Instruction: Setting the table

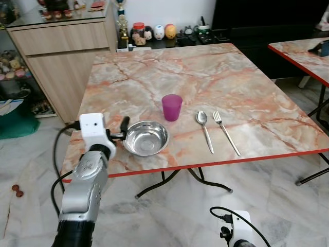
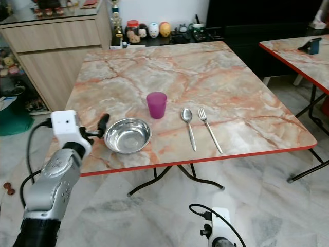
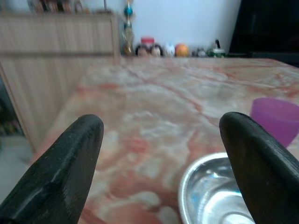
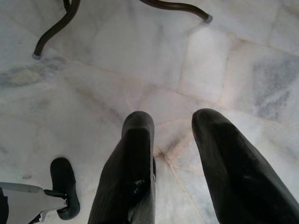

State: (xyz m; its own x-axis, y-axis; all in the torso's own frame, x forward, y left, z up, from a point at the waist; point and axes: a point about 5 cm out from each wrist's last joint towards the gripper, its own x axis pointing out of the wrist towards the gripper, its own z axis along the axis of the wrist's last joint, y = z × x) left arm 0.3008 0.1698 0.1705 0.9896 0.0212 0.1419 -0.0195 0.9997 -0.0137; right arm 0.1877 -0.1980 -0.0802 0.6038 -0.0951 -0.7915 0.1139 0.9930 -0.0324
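1. The table [image 1: 247,82] has a marbled top with a red edge. A setting lies along its near edge: bowl, cup, spoon and fork.

2. The left gripper [image 3: 161,163] hovers at the table's near-left corner, its fingers [image 3: 65,172] spread wide and holding nothing. In the left wrist view one finger hangs over the bowl's rim.

3. The right gripper [image 4: 173,154] hangs idle over the floor [image 4: 233,60], fingers slightly parted, empty.

4. The bowl [image 1: 146,138] is shiny steel, at 3 o'clock from the left gripper and just beside it. It is probably light, stiff and slick, so a pinch across the thin rim looks safer than squeezing the round wall.

5. The cup [image 1: 171,107], purple and upright, stands at 1 o'clock from the bowl. It looks like light plastic that tips easily.

6. The spoon [image 1: 204,128] and fork [image 1: 225,131] lie side by side at 3 o'clock from the bowl, well apart from the left gripper. They lie thin and flat, so they look hard to lift.
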